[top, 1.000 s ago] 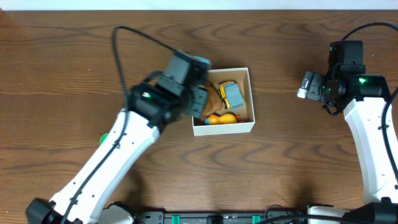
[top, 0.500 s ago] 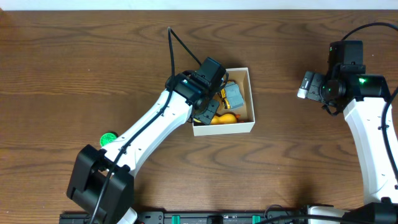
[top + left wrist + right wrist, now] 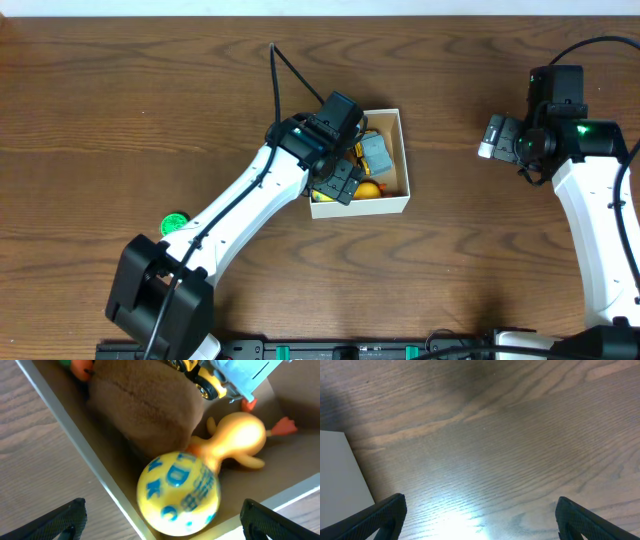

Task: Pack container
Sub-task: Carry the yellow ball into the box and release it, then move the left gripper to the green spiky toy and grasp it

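The container (image 3: 402, 204), a small white box with a brown inside, stands mid-table. Inside it lie a brown plush toy (image 3: 150, 410), an orange duck (image 3: 237, 437) and a yellow-and-grey toy truck (image 3: 225, 377). A yellow ball with blue letters (image 3: 177, 492) sits blurred in the near-left corner, against the plush and the duck. My left gripper (image 3: 338, 186) hangs open over that corner. In the left wrist view the left gripper (image 3: 162, 515) has its jaws spread wide to either side of the ball, not touching it. My right gripper (image 3: 488, 137) stays open over bare wood to the right.
A small green round thing (image 3: 175, 222) lies on the table left of the left arm. In the right wrist view the right gripper (image 3: 480, 512) looks down on bare wood, with a white surface (image 3: 340, 475) at the left edge.
The left arm swung over the container and its jaws then opened wide, letting the yellow ball go into the box. The right arm has not moved.
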Motion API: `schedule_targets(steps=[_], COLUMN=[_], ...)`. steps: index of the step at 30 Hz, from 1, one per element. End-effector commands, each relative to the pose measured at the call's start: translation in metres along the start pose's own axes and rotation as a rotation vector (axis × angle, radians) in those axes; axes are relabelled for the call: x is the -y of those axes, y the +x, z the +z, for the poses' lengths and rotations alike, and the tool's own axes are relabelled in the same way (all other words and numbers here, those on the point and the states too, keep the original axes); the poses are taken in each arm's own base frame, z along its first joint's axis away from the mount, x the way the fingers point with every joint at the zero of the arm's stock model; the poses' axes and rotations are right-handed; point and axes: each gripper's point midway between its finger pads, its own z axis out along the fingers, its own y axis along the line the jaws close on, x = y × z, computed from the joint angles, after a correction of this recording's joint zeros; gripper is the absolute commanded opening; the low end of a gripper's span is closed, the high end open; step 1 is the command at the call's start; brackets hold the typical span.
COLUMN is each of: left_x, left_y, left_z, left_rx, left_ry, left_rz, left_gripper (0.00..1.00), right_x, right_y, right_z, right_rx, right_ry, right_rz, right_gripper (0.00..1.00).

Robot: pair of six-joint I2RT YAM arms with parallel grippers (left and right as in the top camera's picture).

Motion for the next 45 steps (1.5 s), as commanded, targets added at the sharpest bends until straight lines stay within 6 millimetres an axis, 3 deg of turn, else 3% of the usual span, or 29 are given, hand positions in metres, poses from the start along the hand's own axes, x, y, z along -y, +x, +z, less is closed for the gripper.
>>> schedule_targets(steps=[1, 4, 9, 14, 19, 24, 30, 38, 45], left_x=[-0.003, -0.013, -0.064, -0.138, -0.203, -0.235, -0.253, -0.236, -0.220], left_y=[-0.011, -0.016, -0.007, 0.036, 0.087, 0.120, 0.158, 0.178, 0.204], left_z=[-0.028, -0.051, -0.103, -0.153, -0.171, -0.153, -0.104, -0.030, 0.011], left_rx=[0.081, 0.144, 0.250, 0.305, 0.285, 0.206, 0.032, -0.137, -0.195], left_ry=[-0.001, -0.030, -0.164, -0.276, -0.344, -0.275, -0.241, -0.132, -0.114], left_rz=[-0.008, -0.039, -0.212, -0.551, -0.883, -1.083, -1.194, -1.203, -1.210], left_gripper=[0.98, 0.98, 0.98, 0.98, 0.98, 0.98, 0.98, 0.98, 0.98], right_x=[0.002, 0.002, 0.002, 0.002, 0.002, 0.002, 0.005, 0.006, 0.006], right_y=[0.000, 0.000, 0.000, 0.000, 0.000, 0.000, 0.010, 0.012, 0.012], right_z=[0.000, 0.000, 0.000, 0.000, 0.000, 0.000, 0.000, 0.000, 0.000], right_rx=[0.000, 0.000, 0.000, 0.000, 0.000, -0.002, -0.041, -0.050, -0.050], right_ry=[0.003, 0.003, 0.003, 0.003, 0.003, 0.003, 0.015, 0.017, 0.017], right_rz=[-0.011, -0.015, -0.019, -0.019, -0.019, -0.019, -0.026, -0.031, -0.031], right_gripper=[0.96, 0.96, 0.96, 0.96, 0.96, 0.96, 0.96, 0.97, 0.98])
